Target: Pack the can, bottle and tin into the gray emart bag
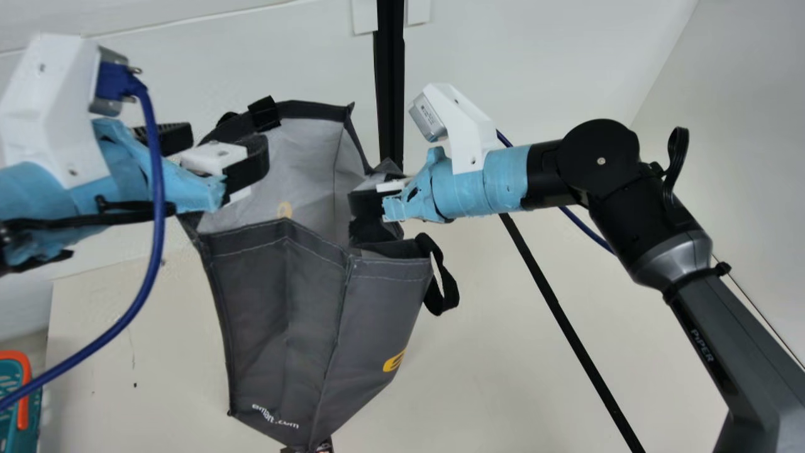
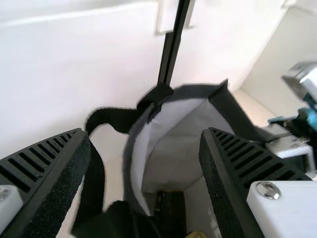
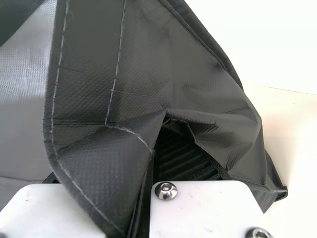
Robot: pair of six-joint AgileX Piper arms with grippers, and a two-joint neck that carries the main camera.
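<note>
Right hand (image 1: pixel 368 207) partly hidden by bag (image 1: pixel 283 314), dark item (image 2: pixel 172 213) inside cropped, teal object (image 1: pixel 11 431) cropped

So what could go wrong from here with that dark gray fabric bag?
The right gripper pinches a fold of the bag, which might slip and let the mouth sag. The black fabric strap near the open left gripper could snag. Pulling the bag may tip the black item inside.

I count one gray bag (image 1: pixel 283 302), one dark object (image 2: pixel 170 213), one yellowish object (image 2: pixel 196 235), one teal-and-orange object (image 1: pixel 24 390) and one mostly hidden object (image 1: pixel 324 447).
</note>
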